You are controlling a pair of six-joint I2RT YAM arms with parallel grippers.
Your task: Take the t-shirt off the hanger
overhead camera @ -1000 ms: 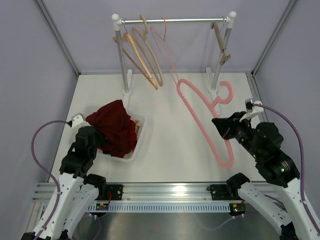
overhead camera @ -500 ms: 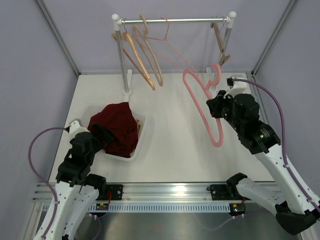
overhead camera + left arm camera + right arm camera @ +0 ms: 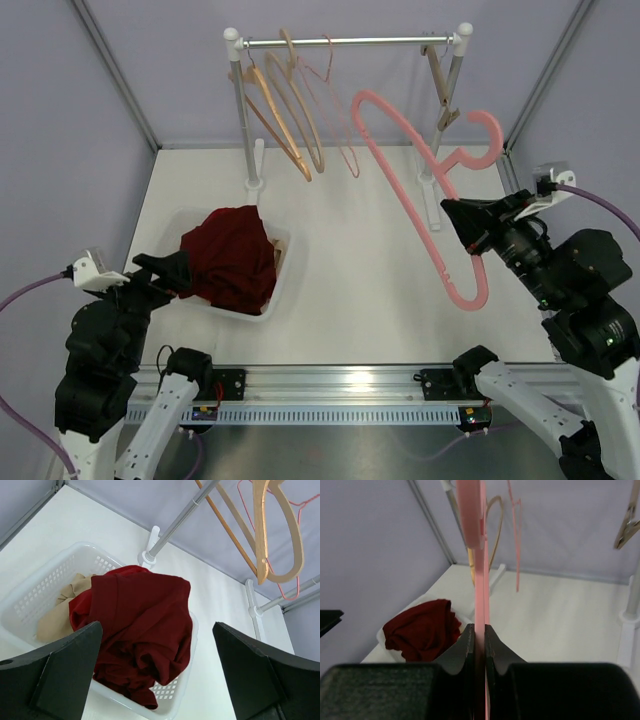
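So the left tool [image 3: 168,275] just let go. A second ago it was pinched down on the shirt [image 3: 230,262]; now its jaws are spread wide and that arm has backed off to the near left corner, raised and looking down into the basket [image 3: 288,268]. The shirt's a red heap in there, lying over some tan cloth [image 3: 57,615], with nothing gripping it. Further out, the right tool [image 3: 465,228] is clamped tight on the bare pink hanger [image 3: 480,570] and has swung it up over the surface [image 3: 350,270], arm raised, hook still well short of the rail [image 3: 345,42]. I'd call the shirt part done; only rehanging looks left.
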